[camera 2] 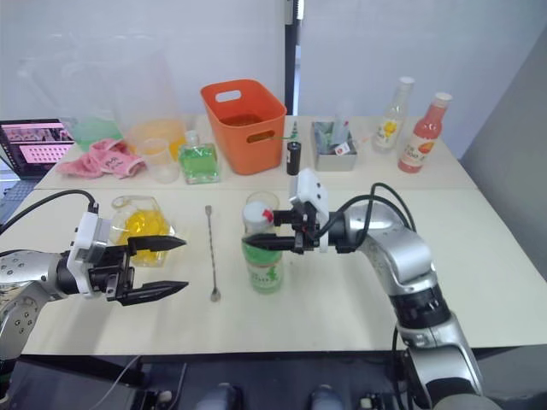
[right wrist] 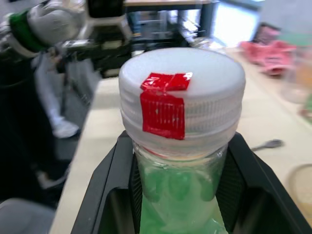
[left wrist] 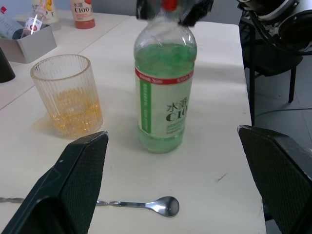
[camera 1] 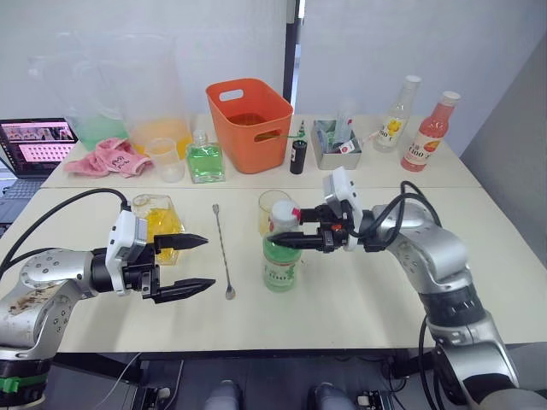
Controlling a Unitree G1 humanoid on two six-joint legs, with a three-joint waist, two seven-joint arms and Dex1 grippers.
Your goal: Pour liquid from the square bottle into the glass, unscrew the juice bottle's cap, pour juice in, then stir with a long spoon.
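Observation:
The green juice bottle (camera 1: 281,260) stands upright mid-table, its white cap (right wrist: 181,92) marked with red tape. My right gripper (camera 1: 282,235) is shut on the bottle's neck just under the cap. Behind the bottle stands the ribbed glass (camera 1: 270,207), with some yellow liquid at the bottom. The long spoon (camera 1: 224,252) lies flat to the left of the bottle. Further left stands the square bottle (camera 1: 159,224) with yellow liquid. My left gripper (camera 1: 208,263) is open just in front of it, holding nothing, its fingers pointing toward the spoon.
At the back stand an orange basket (camera 1: 249,120), a square bottle of green liquid (camera 1: 205,161), a plastic cup (camera 1: 167,158), a black canister (camera 1: 297,157), a grey tray (camera 1: 335,145) and two tall bottles (camera 1: 429,132). A pink cloth (camera 1: 109,156) and a laptop (camera 1: 36,145) lie far left.

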